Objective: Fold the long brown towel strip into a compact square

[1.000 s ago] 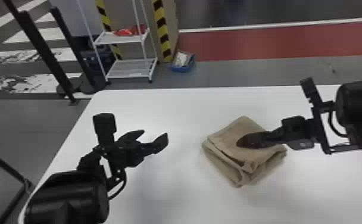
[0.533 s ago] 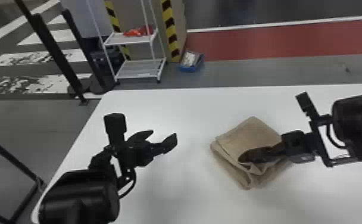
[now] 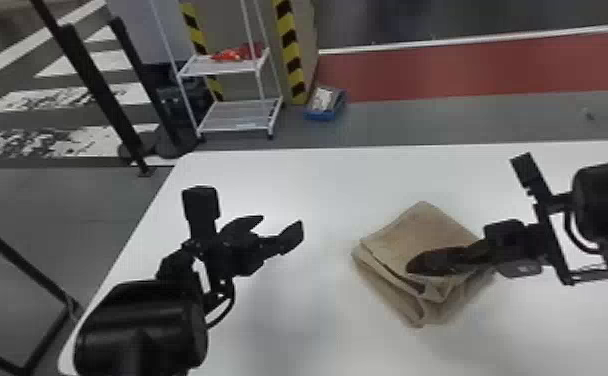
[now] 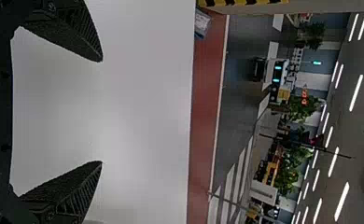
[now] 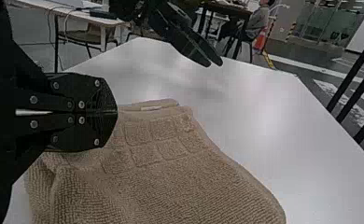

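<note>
Head view from above, left wrist outward, right wrist close, shared table (image 3: 308, 190)

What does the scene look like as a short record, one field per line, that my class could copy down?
towel: brown, folded in layers into a rough square
neatness: layers uneven, near corner rumpled
surface: white table
right gripper: fingers shut, at the towel
left gripper: fingers open and empty, above the table, left of the towel
beyond table: white rack and, on the floor right of it, blue bin
task state: nearly compact, edges not yet lined up
</note>
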`<state>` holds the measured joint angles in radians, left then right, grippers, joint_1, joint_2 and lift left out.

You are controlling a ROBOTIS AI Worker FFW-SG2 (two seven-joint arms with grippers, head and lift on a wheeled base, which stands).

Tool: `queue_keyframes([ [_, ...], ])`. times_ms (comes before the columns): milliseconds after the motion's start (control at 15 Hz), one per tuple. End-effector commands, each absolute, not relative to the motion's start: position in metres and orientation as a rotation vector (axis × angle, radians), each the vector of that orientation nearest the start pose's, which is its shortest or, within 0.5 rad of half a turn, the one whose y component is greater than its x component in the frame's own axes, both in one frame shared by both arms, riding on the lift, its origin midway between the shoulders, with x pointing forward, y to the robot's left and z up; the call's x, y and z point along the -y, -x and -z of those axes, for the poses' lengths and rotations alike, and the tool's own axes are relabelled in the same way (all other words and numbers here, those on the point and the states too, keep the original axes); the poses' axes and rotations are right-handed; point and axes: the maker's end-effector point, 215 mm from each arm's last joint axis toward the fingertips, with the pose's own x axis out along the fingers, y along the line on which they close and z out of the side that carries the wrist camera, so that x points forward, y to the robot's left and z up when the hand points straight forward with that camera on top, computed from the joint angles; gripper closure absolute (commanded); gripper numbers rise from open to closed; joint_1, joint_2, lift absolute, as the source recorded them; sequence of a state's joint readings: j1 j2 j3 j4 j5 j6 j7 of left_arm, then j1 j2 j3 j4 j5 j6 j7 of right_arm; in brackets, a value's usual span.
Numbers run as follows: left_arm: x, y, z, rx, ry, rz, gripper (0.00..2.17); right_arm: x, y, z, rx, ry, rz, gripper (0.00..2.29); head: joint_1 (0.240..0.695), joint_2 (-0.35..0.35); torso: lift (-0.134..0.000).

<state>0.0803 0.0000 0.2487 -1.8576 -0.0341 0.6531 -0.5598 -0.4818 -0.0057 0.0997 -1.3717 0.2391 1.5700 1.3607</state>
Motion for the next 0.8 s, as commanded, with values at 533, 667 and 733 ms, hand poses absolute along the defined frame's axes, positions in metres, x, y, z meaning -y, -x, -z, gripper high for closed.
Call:
queue_keyframes([
  [533,-0.252,-0.531,0.409,-0.426,0.131,0.298,0.1,0.027,-0.445,0.368,-1.082,-0.732,-1.097,2.24,0.695,0.22,-0.124],
  [667,-0.247,-0.522,0.411,-0.429,0.14,0.329,0.1,0.027,-0.441,0.351,-1.002,-0.753,-1.137,2.24,0.695,0.239,-0.124],
  [733,-0.245,-0.519,0.407,-0.419,0.151,0.342,0.1,0.034,-0.443,0.345,-0.952,-0.738,-1.135,2.23,0.695,0.247,-0.124],
])
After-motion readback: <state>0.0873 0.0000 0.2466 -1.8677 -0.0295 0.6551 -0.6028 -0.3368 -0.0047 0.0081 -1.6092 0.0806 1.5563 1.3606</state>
